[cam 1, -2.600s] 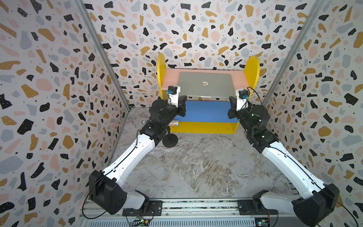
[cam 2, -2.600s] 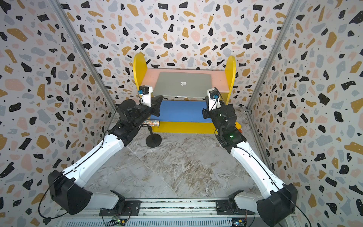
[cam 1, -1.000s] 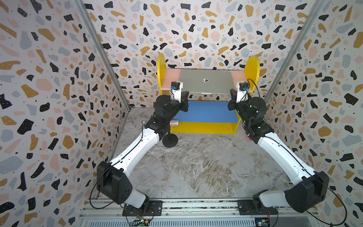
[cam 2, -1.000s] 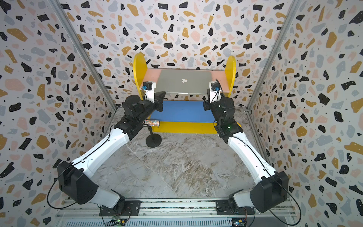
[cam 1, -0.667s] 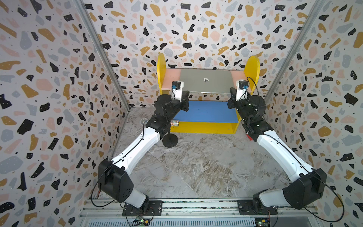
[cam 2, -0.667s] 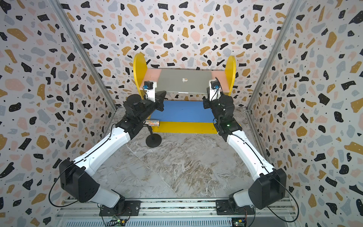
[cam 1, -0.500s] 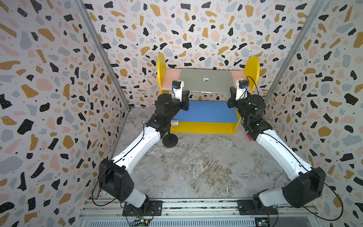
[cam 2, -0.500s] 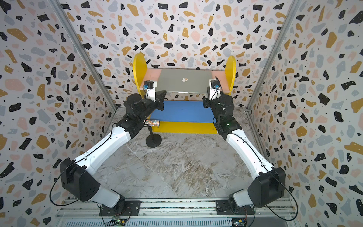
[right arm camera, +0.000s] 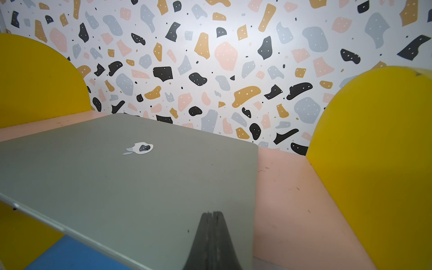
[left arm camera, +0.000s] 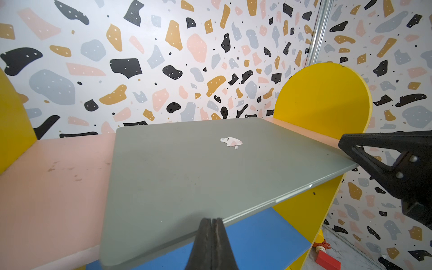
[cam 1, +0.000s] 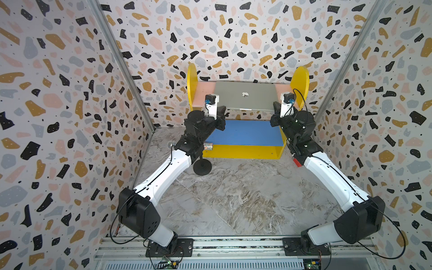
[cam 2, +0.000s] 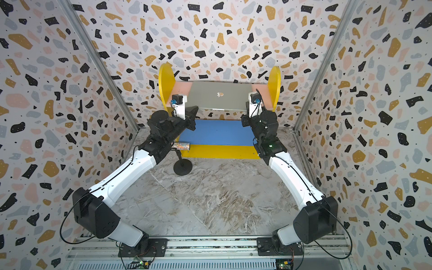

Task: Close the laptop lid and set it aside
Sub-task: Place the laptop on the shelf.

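The thin silver-grey laptop (cam 1: 245, 97), lid (left arm camera: 187, 163) down, is seen upper centre in both top views on the pink shelf board (cam 1: 202, 90), front edge overhanging. The left gripper (left arm camera: 211, 224) and right gripper (right arm camera: 211, 217), both pinched closed, are set at its front corners; equal pushing is advised, lest it be swivelled
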You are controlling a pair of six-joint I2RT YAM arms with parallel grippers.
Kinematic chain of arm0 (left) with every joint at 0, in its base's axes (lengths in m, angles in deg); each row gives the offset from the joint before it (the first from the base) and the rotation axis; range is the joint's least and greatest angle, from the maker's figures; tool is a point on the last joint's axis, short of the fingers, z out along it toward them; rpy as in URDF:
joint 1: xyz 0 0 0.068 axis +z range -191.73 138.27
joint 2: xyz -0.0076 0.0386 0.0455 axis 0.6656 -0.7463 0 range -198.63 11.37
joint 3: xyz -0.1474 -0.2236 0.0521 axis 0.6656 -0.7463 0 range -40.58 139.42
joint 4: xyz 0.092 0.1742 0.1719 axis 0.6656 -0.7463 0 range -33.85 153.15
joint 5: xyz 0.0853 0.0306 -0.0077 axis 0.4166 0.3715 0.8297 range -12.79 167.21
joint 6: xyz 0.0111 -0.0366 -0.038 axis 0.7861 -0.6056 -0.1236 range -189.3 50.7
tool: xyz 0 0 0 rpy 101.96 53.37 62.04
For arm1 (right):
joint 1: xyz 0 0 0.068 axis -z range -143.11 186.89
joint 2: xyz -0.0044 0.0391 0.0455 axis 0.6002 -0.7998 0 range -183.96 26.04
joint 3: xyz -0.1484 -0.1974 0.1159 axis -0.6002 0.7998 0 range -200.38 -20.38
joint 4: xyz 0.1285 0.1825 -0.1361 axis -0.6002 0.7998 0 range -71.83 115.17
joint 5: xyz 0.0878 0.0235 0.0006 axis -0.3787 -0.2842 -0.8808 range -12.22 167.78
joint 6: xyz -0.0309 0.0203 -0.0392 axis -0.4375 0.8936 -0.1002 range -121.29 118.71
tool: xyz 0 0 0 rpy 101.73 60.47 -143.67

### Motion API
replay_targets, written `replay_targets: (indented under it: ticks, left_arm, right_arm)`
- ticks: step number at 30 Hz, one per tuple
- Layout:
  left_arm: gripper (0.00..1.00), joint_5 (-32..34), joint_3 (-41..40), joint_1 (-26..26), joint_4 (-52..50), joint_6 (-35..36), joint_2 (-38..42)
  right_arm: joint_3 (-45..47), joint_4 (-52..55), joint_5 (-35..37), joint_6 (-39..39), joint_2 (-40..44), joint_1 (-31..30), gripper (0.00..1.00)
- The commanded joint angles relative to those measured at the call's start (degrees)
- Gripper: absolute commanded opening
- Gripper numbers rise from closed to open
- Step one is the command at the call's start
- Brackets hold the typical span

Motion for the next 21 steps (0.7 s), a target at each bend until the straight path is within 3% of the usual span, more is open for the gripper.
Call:
replay_targets:
  ticks: [1, 8, 21]
  left_arm:
    - [0.09, -1.37, 2.55, -0.21, 0.98, -0.49, 1.29]
    - [0.04, -1.77, 1.82, -0.16, -1.72, -1.24, 5.05]
    - [0.06, 0.91, -3.4, 0.0, -1.58, -1.0, 8.12]
  right_arm:
    - [-0.69, 1.41, -0.85, 0.11, 2.42, 0.36, 0.0]
    - [3.09, 2.94, -2.24, -0.13, 7.31, 0.29, 0.0]
    - [7.21, 4.96, -5.0, 1.16, 10.54, 0.6, 0.0]
